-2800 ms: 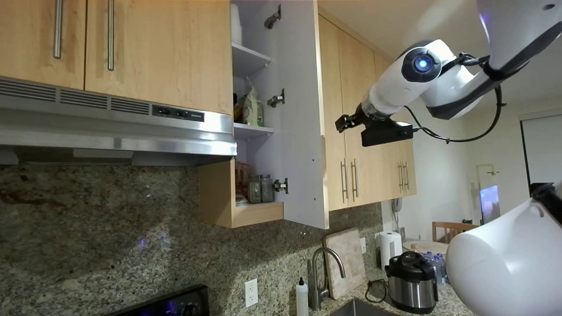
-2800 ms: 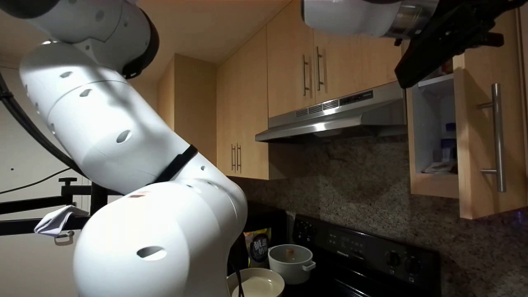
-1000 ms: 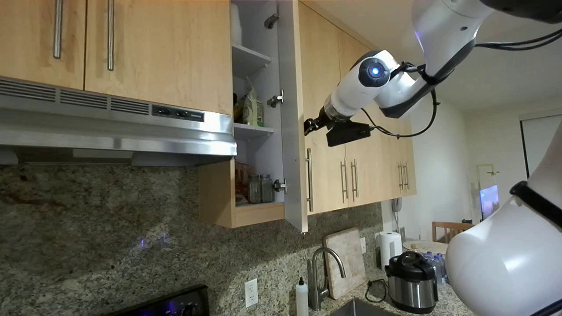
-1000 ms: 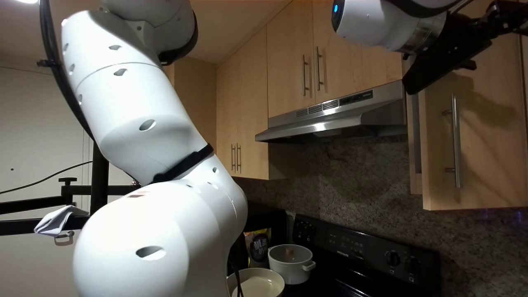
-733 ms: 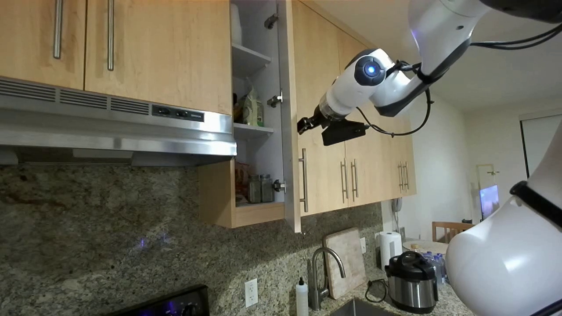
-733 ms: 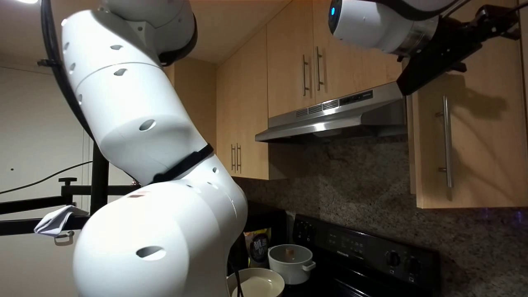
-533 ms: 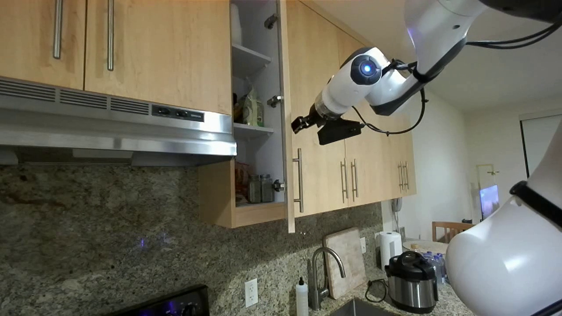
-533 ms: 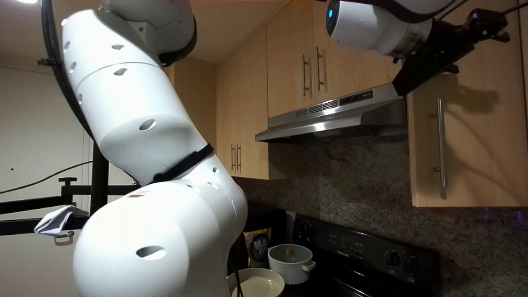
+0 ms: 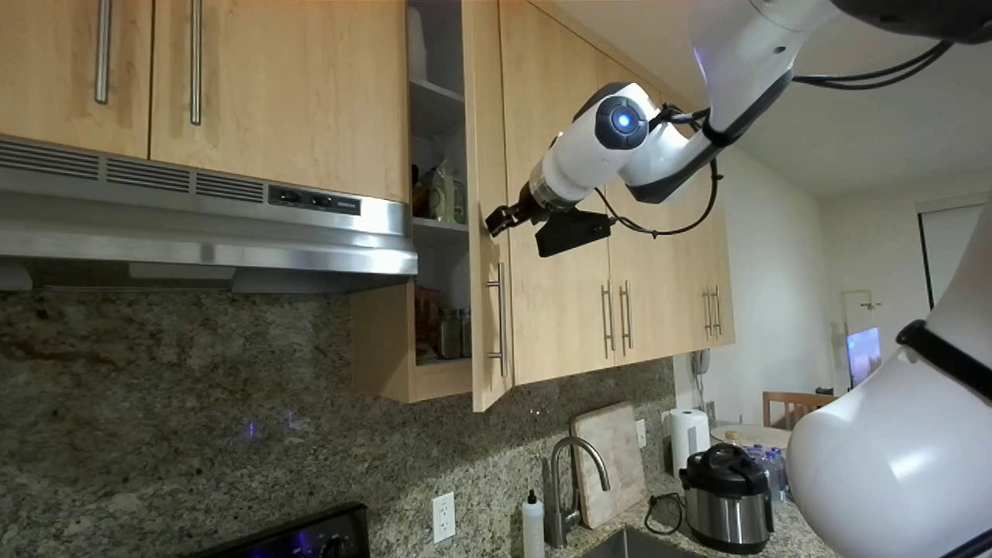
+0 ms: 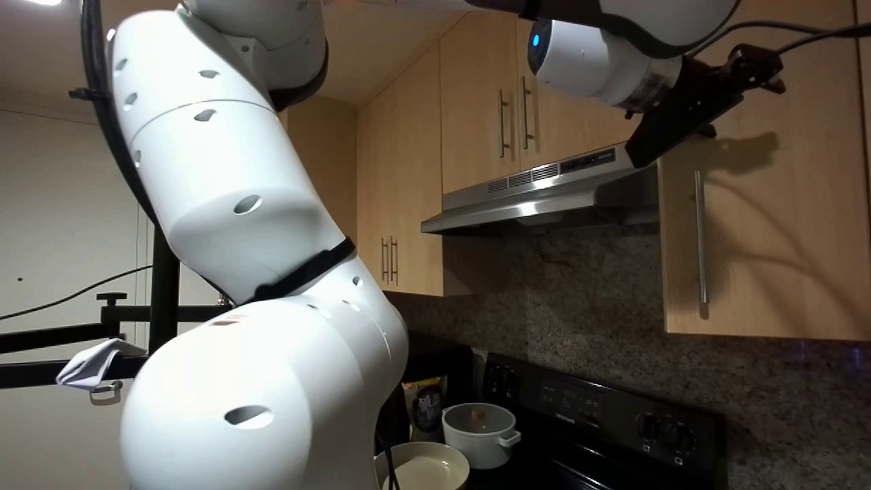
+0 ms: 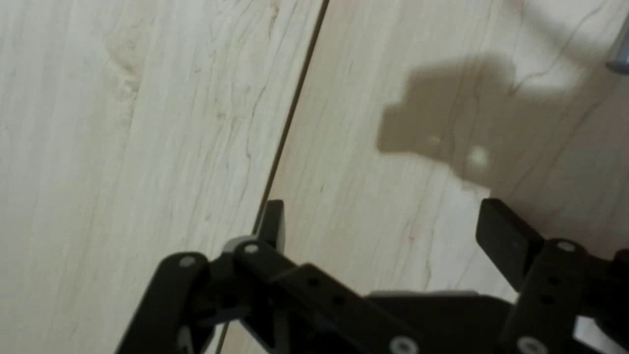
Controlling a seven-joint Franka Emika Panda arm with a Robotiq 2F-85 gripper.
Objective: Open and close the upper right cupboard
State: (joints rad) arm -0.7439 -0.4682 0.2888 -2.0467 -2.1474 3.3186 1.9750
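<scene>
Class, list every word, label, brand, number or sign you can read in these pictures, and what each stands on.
Nothing is clear enough to quote:
Stove control panel: a pale word and other marks, all too small to read.
Dark bag low in an exterior view: pale characters, too blurred to read.
Range hood control strip: tiny marking, too small to read.
Pale bag inside the upper right cupboard: any print is too blurred.

One gripper (image 11: 388, 228), two fingers (image 11: 272, 222). One cupboard door (image 10: 776, 224) facing it. In an exterior view, one door handle (image 9: 502, 319) just below the gripper and six other handles (image 9: 195, 62); lower than the gripper, two jars (image 9: 449, 333), two outlets (image 9: 443, 517), one tap (image 9: 557, 519), one board (image 9: 612, 465), one cooker (image 9: 726, 513). Below it in an exterior view, one pot (image 10: 476, 449) and one pan (image 10: 433, 471).
</scene>
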